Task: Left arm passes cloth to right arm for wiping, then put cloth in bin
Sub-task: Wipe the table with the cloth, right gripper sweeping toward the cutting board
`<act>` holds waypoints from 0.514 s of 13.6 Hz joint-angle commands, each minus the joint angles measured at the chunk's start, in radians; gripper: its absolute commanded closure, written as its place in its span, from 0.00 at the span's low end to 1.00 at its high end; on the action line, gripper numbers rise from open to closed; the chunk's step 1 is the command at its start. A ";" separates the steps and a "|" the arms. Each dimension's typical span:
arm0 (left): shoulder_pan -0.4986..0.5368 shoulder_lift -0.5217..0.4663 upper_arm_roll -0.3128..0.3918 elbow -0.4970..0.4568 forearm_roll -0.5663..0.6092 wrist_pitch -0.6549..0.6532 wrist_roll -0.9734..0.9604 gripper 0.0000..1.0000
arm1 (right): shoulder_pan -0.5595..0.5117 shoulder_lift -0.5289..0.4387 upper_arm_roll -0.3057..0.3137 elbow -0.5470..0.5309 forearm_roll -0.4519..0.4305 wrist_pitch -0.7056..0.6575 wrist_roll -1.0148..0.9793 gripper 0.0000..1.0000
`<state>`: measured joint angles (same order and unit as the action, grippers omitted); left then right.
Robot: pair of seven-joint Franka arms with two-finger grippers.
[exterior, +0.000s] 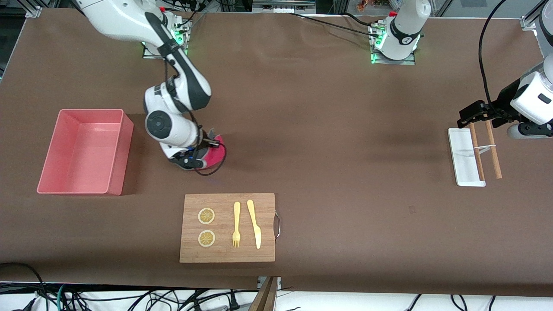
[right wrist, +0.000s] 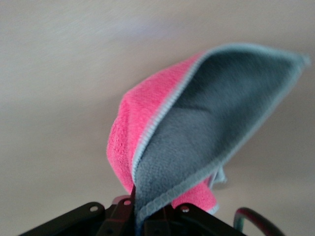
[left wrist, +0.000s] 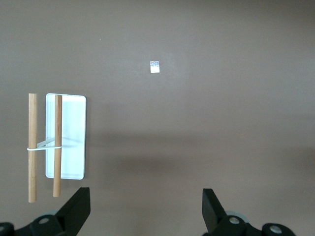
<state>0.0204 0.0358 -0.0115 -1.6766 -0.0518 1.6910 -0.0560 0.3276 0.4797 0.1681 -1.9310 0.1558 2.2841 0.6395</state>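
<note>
The magenta-red cloth (exterior: pixel 214 156) with its grey reverse side (right wrist: pixel 206 118) hangs from my right gripper above the brown table beside the bin (exterior: pixel 122 151), toward the right arm's end. My right gripper (exterior: pixel 208 147) is above the table, shut on the cloth, whose folded edge runs between the fingers (right wrist: pixel 140 209). The pale pink bin is empty. My left gripper (exterior: pixel 474 114) hangs open over the left arm's end of the table, with nothing between its black fingers (left wrist: pixel 146 199).
A wooden cutting board (exterior: pixel 227 227) with two lemon slices, a fork and a knife lies nearer the front camera than the cloth. A small white tray (exterior: pixel 462 157) and two banded wooden sticks (exterior: pixel 492 149) lie under the left gripper. A small white tag (left wrist: pixel 155 66) lies on the table.
</note>
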 commanded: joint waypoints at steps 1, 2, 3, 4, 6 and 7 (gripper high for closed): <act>0.003 0.015 0.001 0.037 -0.022 -0.025 0.024 0.00 | 0.047 0.028 0.050 0.082 0.013 -0.003 0.191 1.00; 0.001 0.018 0.001 0.038 -0.022 -0.024 0.024 0.00 | 0.054 0.033 0.073 0.105 0.013 -0.003 0.251 1.00; 0.001 0.016 -0.001 0.041 -0.022 -0.024 0.024 0.00 | 0.060 0.034 0.094 0.125 0.013 -0.003 0.288 1.00; 0.001 0.016 -0.002 0.044 -0.022 -0.024 0.022 0.00 | 0.060 0.039 0.112 0.147 0.014 -0.005 0.314 1.00; 0.001 0.009 -0.007 0.064 -0.022 -0.027 0.022 0.00 | 0.060 0.037 0.122 0.164 0.013 -0.011 0.329 1.00; -0.002 0.009 -0.007 0.096 -0.022 -0.037 0.019 0.00 | 0.054 0.037 0.120 0.162 0.011 -0.011 0.321 1.00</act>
<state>0.0191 0.0365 -0.0163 -1.6522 -0.0523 1.6899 -0.0547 0.3980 0.4929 0.2834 -1.8009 0.1569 2.2865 0.9580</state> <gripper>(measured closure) 0.000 0.978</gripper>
